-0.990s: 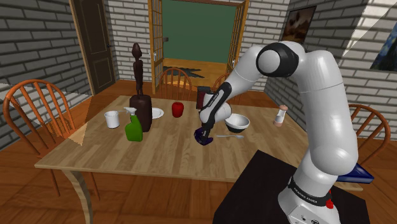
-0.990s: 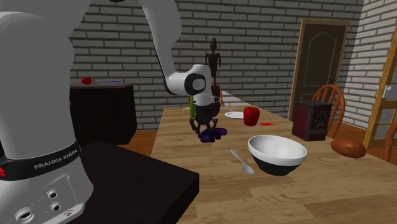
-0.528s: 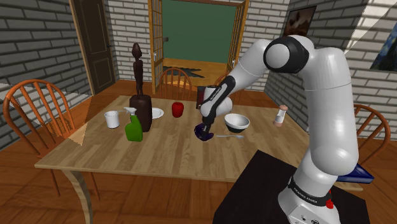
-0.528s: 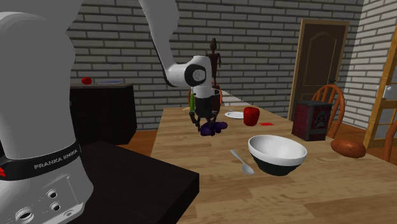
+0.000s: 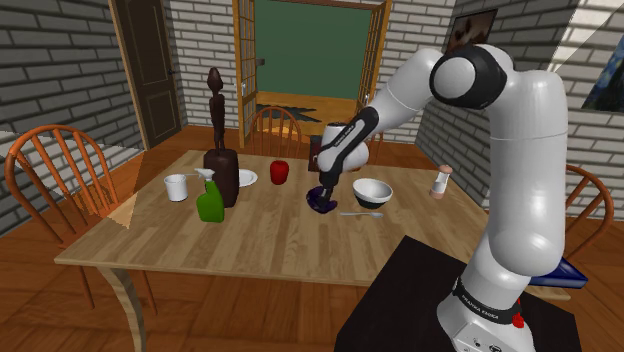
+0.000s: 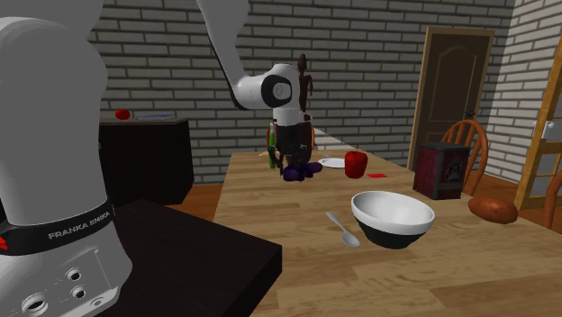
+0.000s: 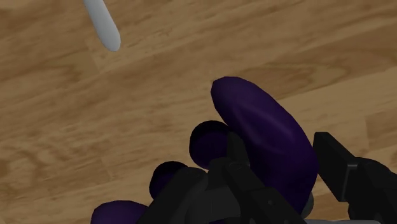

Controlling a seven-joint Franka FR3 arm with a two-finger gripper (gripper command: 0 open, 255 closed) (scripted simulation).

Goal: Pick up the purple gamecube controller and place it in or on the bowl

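The dark purple gamecube controller (image 5: 322, 199) hangs a little above the wooden table (image 5: 250, 240), clasped by my black gripper (image 5: 324, 190), which points straight down. In the second exterior view the controller (image 6: 302, 171) sits under the gripper (image 6: 293, 165), just clear of the tabletop. The wrist view has one purple handle (image 7: 267, 130) clamped between the black fingers (image 7: 343, 168). The white bowl with a dark base (image 5: 372, 191) stands just toward the shoulder view's right of the gripper, also seen as the bowl (image 6: 392, 216). A grey spoon (image 5: 358, 214) lies in front of it.
A green spray bottle (image 5: 210, 197), a dark statue (image 5: 220, 140), a white mug (image 5: 176, 187), a small plate (image 5: 247, 178) and a red cup (image 5: 279, 172) stand toward the shoulder view's left. A shaker (image 5: 441, 182) and a dark red box (image 6: 441, 169) stand beyond the bowl. Chairs ring the table.
The gripper has risen with the controller, lifting it higher off the table, and has drifted slightly toward the bowl in the shoulder view. The grip is unchanged.
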